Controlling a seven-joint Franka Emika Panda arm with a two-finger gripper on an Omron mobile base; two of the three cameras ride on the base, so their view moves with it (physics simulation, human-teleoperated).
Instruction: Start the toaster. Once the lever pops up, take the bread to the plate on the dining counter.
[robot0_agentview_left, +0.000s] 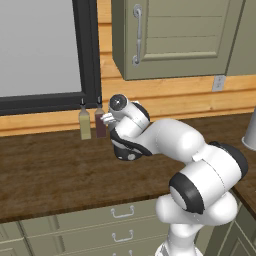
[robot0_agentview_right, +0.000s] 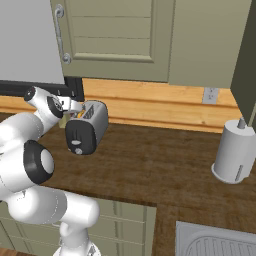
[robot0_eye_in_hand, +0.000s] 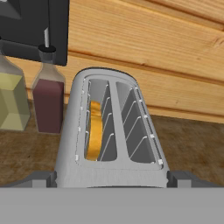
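The silver-grey toaster (robot0_agentview_right: 89, 122) stands on the dark wood worktop (robot0_agentview_right: 160, 165) near the wall, its glossy black end panel (robot0_agentview_right: 78, 136) and round grey dial (robot0_agentview_right: 77, 150) turned toward the room. I cannot make out the lever on that panel. The bread (robot0_eye_in_hand: 93, 131), a yellow-tan edge, sits down in the left slot of the toaster (robot0_eye_in_hand: 111, 144). My gripper (robot0_agentview_right: 75, 107) hovers just above the toaster's top. In the hand view the gripper (robot0_eye_in_hand: 112, 180) is open, its dark fingertips (robot0_eye_in_hand: 41, 179) wide apart on either side of the toaster body, holding nothing. The plate and the dining counter are out of view.
Two bottles, one pale yellow (robot0_eye_in_hand: 13, 98) and one dark red (robot0_eye_in_hand: 48, 103), stand against the wall just left of the toaster. A grey cylinder (robot0_agentview_right: 234, 152) stands at the worktop's right, a sink (robot0_agentview_right: 220, 242) in front of it. Wall cabinets (robot0_agentview_right: 150, 35) hang overhead.
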